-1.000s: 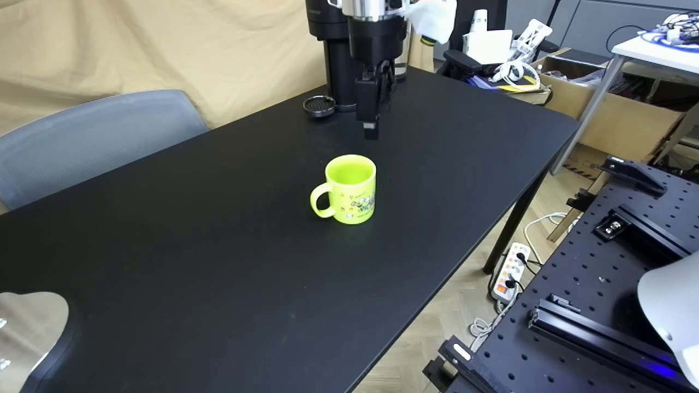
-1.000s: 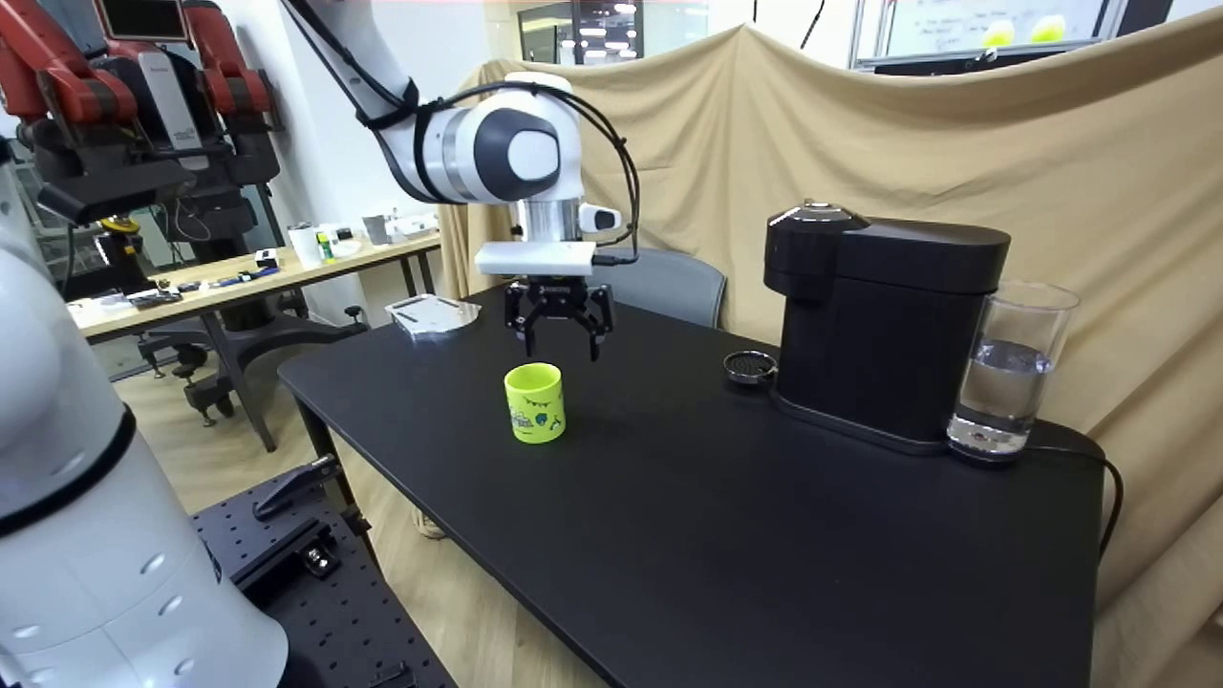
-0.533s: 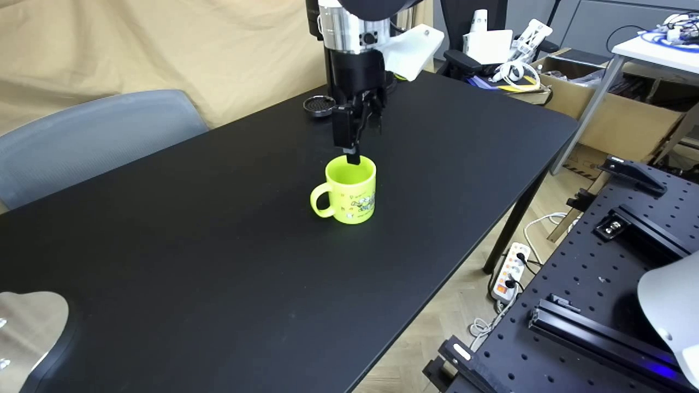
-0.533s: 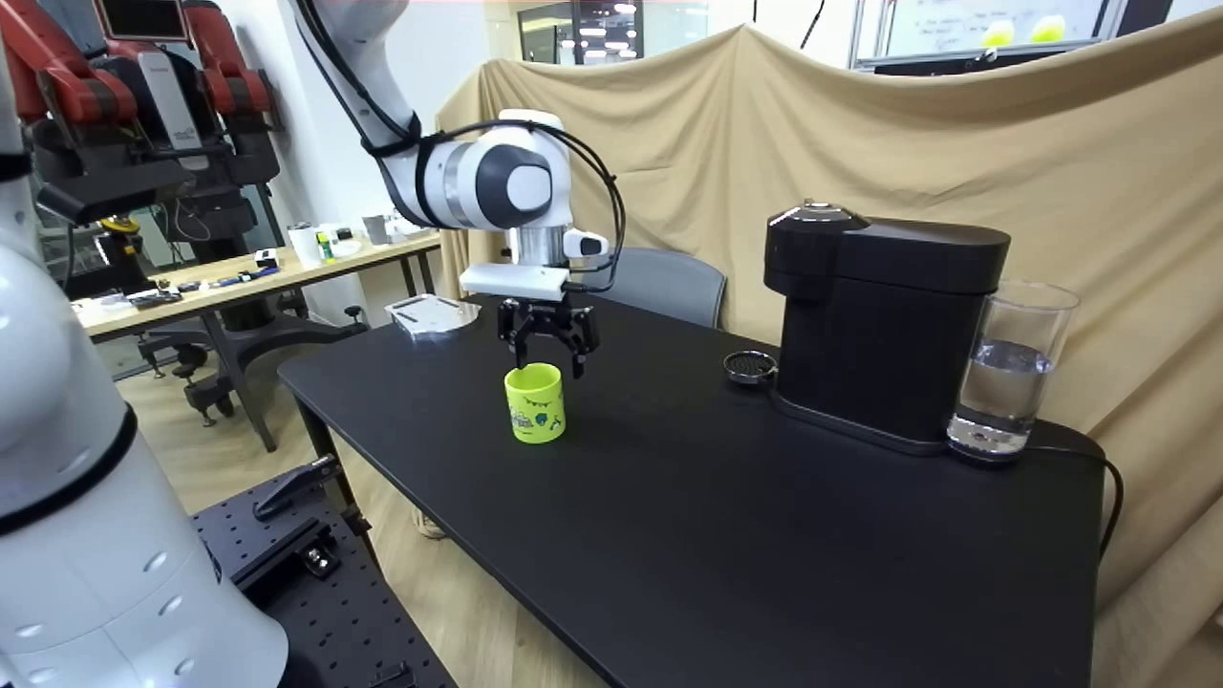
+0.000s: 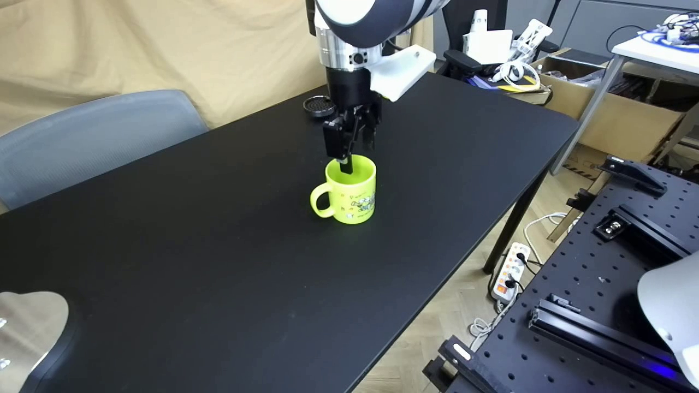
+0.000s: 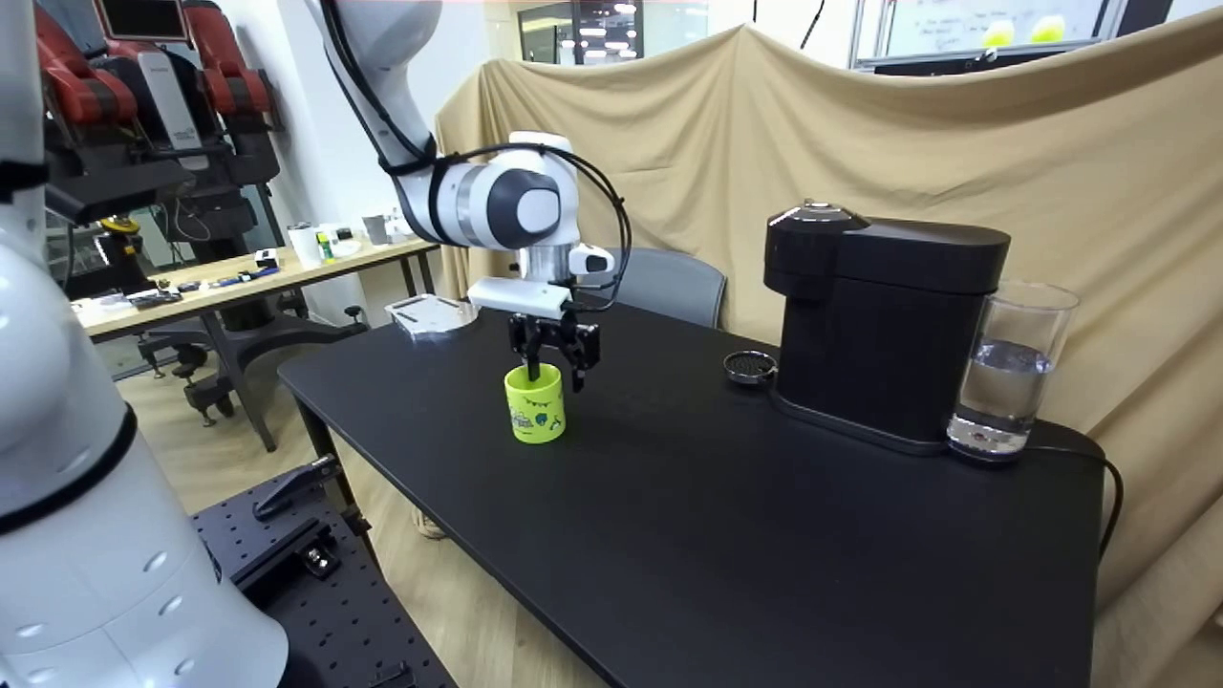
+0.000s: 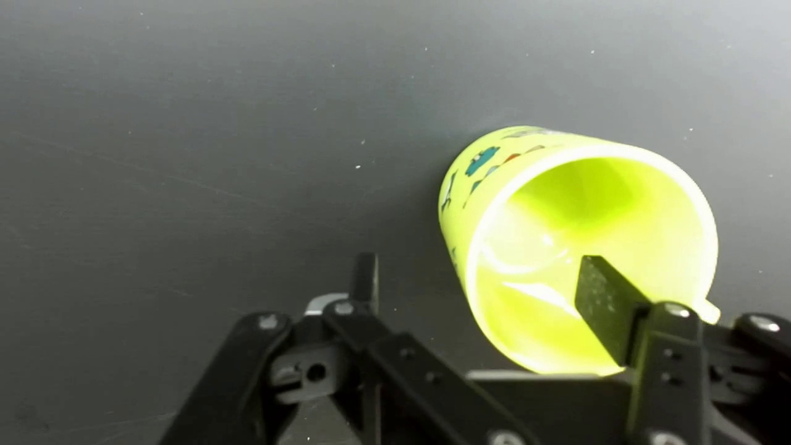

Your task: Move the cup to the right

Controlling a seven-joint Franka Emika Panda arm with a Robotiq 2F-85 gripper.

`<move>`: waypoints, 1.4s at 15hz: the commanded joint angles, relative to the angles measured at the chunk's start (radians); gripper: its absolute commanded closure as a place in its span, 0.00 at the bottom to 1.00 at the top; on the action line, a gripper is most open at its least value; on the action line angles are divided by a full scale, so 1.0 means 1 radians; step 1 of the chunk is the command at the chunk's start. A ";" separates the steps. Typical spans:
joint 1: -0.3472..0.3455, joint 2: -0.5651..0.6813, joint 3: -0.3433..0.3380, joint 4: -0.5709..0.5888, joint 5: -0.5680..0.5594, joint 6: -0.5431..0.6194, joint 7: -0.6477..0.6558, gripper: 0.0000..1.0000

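Left to right in the wrist view, a black outer finger (image 7: pixel 366 281) hangs beside the small bright yellow-green mug with a loop handle (image 7: pixel 559 232), apart from its wall; next comes that wall; then the black inner finger (image 7: pixel 609 309), inside the mug's mouth. The two-fingered black end effector (image 7: pixel 479 269) has its fingers spread astride the rim and grips nothing. The mug stands upright on the matte black worktop (image 6: pixel 764 554).

The step in hand looks like setting up a pinch on the wall. To do it well, lower until both pads overlap a good band of it, short of the mug's floor. Centre the wall so that the pads meet it together; the mug would probably slide or tip if one pushed first. The handle lies on the opposite side, so it should be clear of the pinch. Once held, lift straight, travel right with the mug level, and release only after it rests flat.

Counted left to right in an exterior view: one red-and-grey robot (image 6: pixel 172 115) in the background, one flat silvery plate (image 6: pixel 430 313), one mug, one end effector with two fingers, one grey chair back (image 6: pixel 669 287), one round dark mesh-topped dish (image 6: pixel 750 366), one boxy black coffee machine (image 6: pixel 889 334) and one tall clear container (image 6: pixel 1008 382) partly filled with liquid.
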 commanded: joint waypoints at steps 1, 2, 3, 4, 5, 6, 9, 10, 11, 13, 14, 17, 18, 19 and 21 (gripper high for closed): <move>-0.003 0.032 0.002 0.031 0.017 0.002 0.036 0.49; -0.003 0.036 0.002 0.034 0.021 0.001 0.034 0.55; -0.005 0.039 0.004 0.036 0.025 0.000 0.032 0.61; -0.005 0.041 0.004 0.038 0.026 0.000 0.030 0.69; -0.005 0.043 0.004 0.038 0.027 0.000 0.029 0.75; -0.005 0.043 0.004 0.039 0.026 -0.001 0.029 0.83; -0.006 0.040 0.004 0.037 0.024 -0.002 0.025 0.99; -0.006 0.038 0.004 0.036 0.024 -0.002 0.024 1.00; -0.006 0.036 0.005 0.035 0.024 0.000 0.023 1.00; -0.007 0.031 0.004 0.034 0.023 -0.002 0.022 0.98; -0.005 0.026 0.002 0.034 0.020 -0.003 0.024 0.98; 0.003 -0.001 -0.016 0.041 -0.007 -0.010 0.045 0.98; 0.003 -0.012 -0.023 0.045 -0.014 -0.010 0.048 0.98; 0.001 -0.030 -0.027 0.049 -0.018 -0.015 0.047 0.98; -0.003 -0.061 -0.040 0.062 -0.023 -0.017 0.048 0.98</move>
